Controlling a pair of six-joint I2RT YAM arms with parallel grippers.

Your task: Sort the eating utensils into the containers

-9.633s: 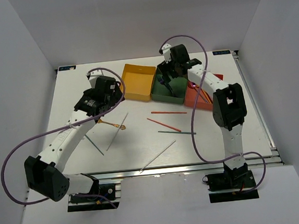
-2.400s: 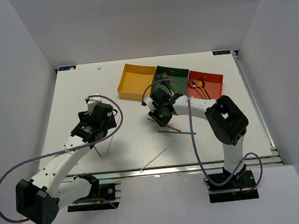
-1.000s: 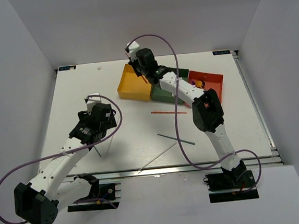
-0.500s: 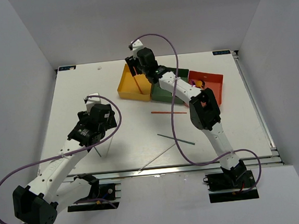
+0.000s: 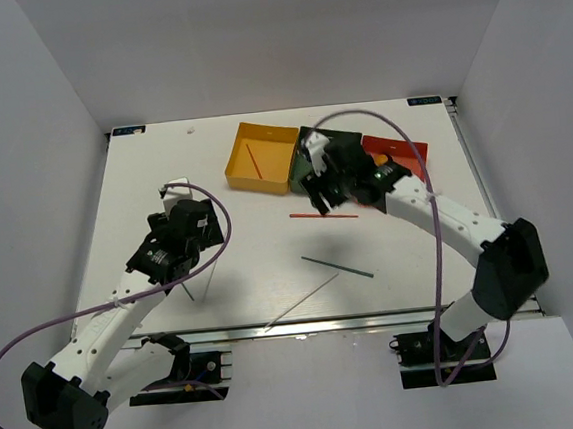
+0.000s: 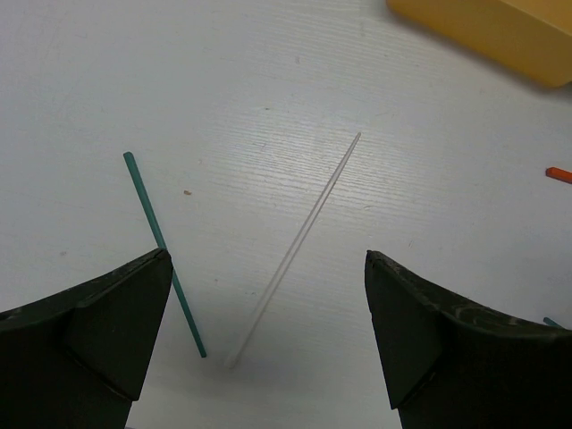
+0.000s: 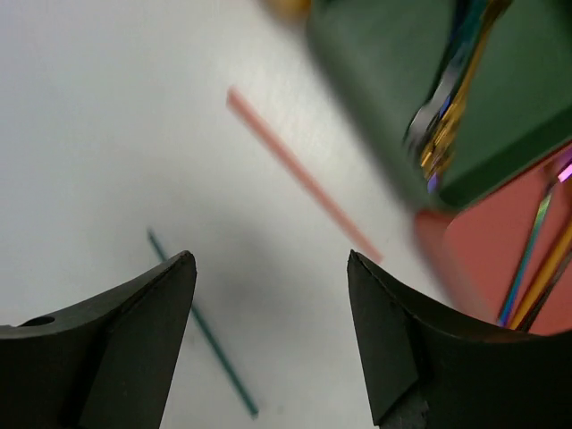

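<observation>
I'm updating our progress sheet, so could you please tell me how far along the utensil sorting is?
Done: a red chopstick lies in the yellow tray, forks in the green tray, spoons in the red tray. In hand: nothing; the left gripper and right gripper are open. Left: five chopsticks on the table.

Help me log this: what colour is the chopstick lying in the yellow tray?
Red chopstick; top external view.

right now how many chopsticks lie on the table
5: red chopstick, green chopstick, pale chopstick mid-table; another green, another pale under the left claw; more may be hidden
</observation>
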